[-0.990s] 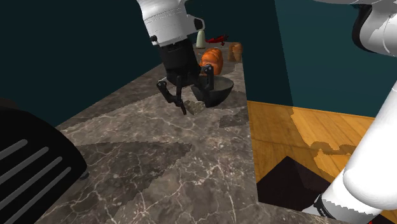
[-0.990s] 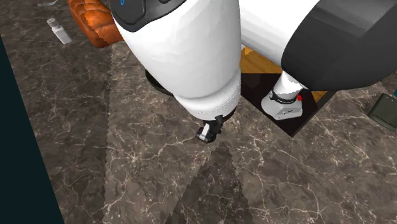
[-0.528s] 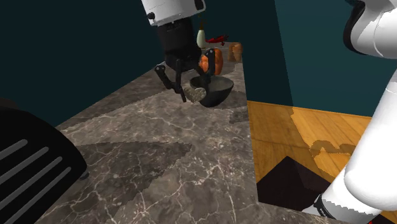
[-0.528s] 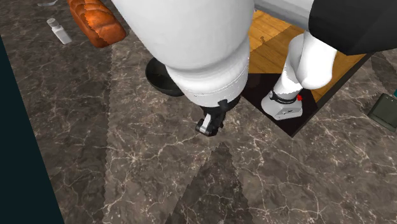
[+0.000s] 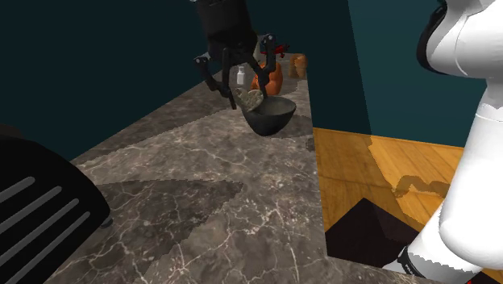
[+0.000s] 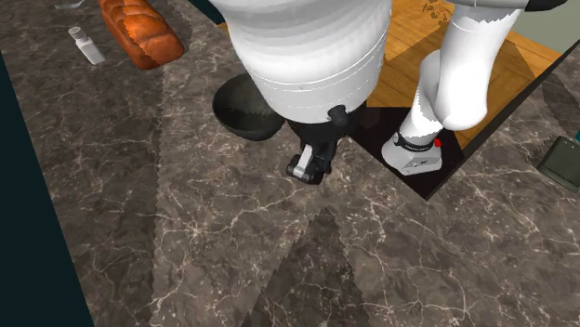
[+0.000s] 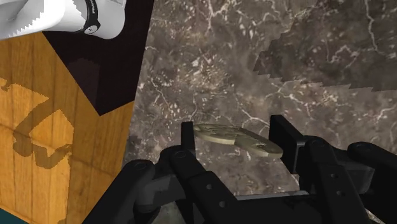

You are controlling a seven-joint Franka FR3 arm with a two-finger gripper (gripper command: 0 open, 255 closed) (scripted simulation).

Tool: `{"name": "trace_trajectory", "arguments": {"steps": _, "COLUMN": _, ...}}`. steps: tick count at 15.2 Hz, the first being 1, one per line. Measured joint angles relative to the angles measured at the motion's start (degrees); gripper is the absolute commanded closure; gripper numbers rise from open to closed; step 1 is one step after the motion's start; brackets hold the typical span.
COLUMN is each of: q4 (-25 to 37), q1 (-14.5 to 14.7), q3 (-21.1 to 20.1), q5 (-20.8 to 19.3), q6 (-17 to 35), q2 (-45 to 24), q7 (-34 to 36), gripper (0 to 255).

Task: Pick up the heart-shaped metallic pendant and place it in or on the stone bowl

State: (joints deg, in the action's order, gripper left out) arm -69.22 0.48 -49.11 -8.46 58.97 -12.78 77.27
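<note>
My claw (image 7: 235, 145) is clamped on the heart-shaped pendant (image 7: 236, 139). In the wrist view the two black fingers (image 7: 187, 137) press against its opposite edges. The flat, pale grey-green piece lies almost edge-on between them, clear of the dark veined marble tabletop (image 7: 210, 57) beneath. From the shoulder view I see the pendant (image 5: 249, 98) hanging in the air under the claw (image 5: 244, 93). Its heart outline faces the camera and sits right at the rim of the dark bowl (image 5: 271, 118), on that view's left. I cannot tell from here whether it is over the bowl's opening or just short of it. The bowl stands upright on the tabletop, near the edge where the wooden floor (image 5: 387, 165) shows below. An orange-brown bread loaf (image 5: 271, 77) sits behind it. In the second exterior view the white arm (image 6: 307, 56) covers part of the bowl (image 6: 238, 111), and the black claw comes out from under the arm just beside the bowl, on that view's right. There the loaf (image 6: 141, 28) lies well apart from the bowl, toward the upper left, with a small pale object (image 6: 86, 45) near it. The arm's base sits on the black stand (image 6: 429, 181).
</note>
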Motion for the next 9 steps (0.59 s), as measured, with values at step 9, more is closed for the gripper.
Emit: {"name": "trace_trajectory", "arguments": {"steps": 9, "q4": 2.4, "q1": -5.8, "q3": 3.0, "q5": -3.5, "q6": -1.4, "q2": -0.7, "q7": -10.3, "gripper": 255}}
